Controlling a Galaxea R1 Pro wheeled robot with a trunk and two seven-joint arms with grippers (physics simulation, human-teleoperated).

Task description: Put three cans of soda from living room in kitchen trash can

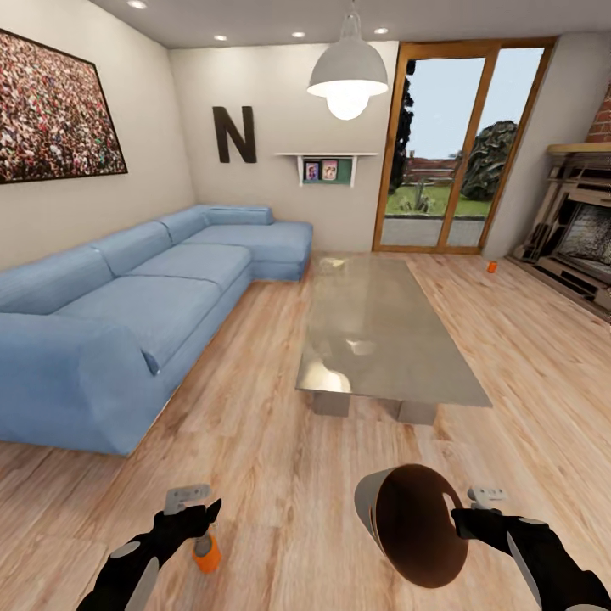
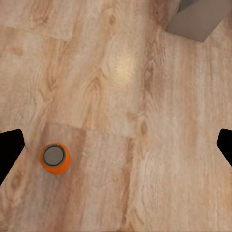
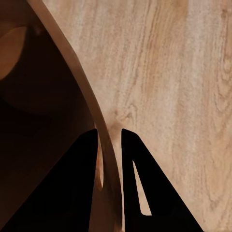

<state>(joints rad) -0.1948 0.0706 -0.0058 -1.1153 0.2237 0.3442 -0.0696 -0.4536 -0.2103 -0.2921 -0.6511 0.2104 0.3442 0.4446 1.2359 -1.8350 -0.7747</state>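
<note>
Bin [image 1: 407,522]: tilted, rim pinched by right tool [image 1: 460,519]. Orange can [image 1: 206,553]: upright on floor, beneath wide-spread left tool [image 1: 199,513]. Second orange can [image 1: 491,266]: floor, near fireplace [image 1: 577,233].

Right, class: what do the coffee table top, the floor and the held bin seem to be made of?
Coffee table top: probably glass, glossy and reflective. Floor: wood planks with visible grain, matte. Trash can: grey outside, wood-coloured brown inside; material unclear. The right gripper jaws pinch its rim.

We see a wooden floor [image 1: 280,475] carrying a blue sofa [image 1: 127,314] and a glass-topped coffee table [image 1: 382,331]. One orange can [image 1: 206,553] stands upright on the floor before us. Another orange can [image 1: 491,266] stands far off near the fireplace [image 1: 577,238].
</note>
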